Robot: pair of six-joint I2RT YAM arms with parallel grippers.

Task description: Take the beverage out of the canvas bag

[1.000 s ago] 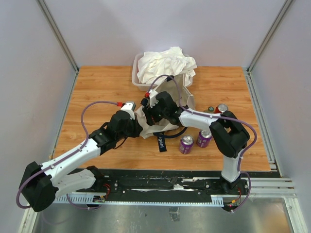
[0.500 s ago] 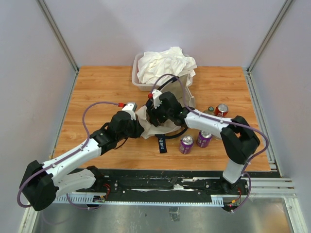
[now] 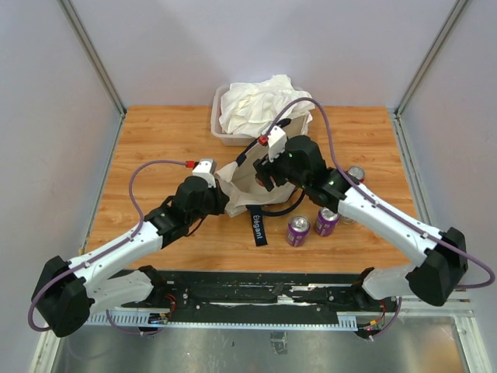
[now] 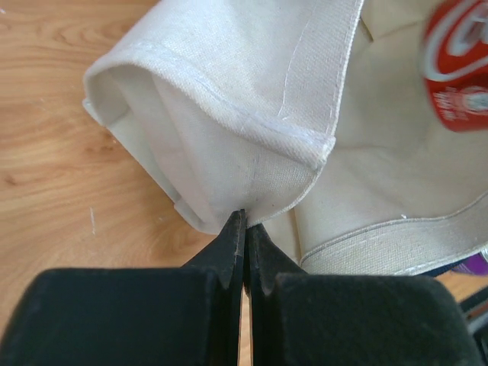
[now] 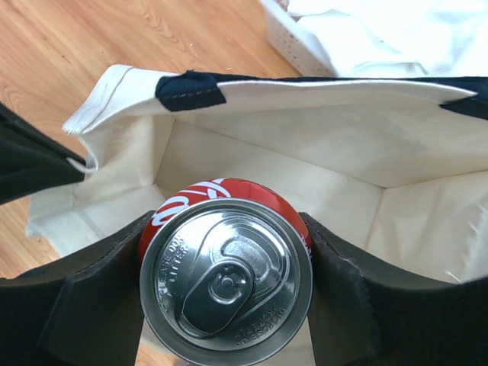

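The cream canvas bag [image 3: 250,183] lies mid-table with its mouth open; a navy handle strap [image 3: 257,225] trails toward the near edge. My left gripper [image 4: 244,217] is shut on a folded corner of the bag [image 4: 252,91]. The beverage, a red can [image 5: 226,259] with a silver top, sits between the fingers of my right gripper [image 5: 226,282], which is shut on its sides above the bag's open inside [image 5: 320,160]. The left wrist view catches the red can [image 4: 457,69] at its upper right. From above, the right gripper [image 3: 273,169] covers the can.
A clear tub of white cloth [image 3: 264,105] stands just behind the bag. Two purple cans [image 3: 297,231] [image 3: 326,221] stand right of the strap, and another can [image 3: 356,174] stands farther right. The right forearm [image 3: 373,217] crosses over the farther can.
The right arm has swung its elbow out to the right, and its gripper has moved up from inside the bag with the red can. The left gripper keeps its hold on the bag.
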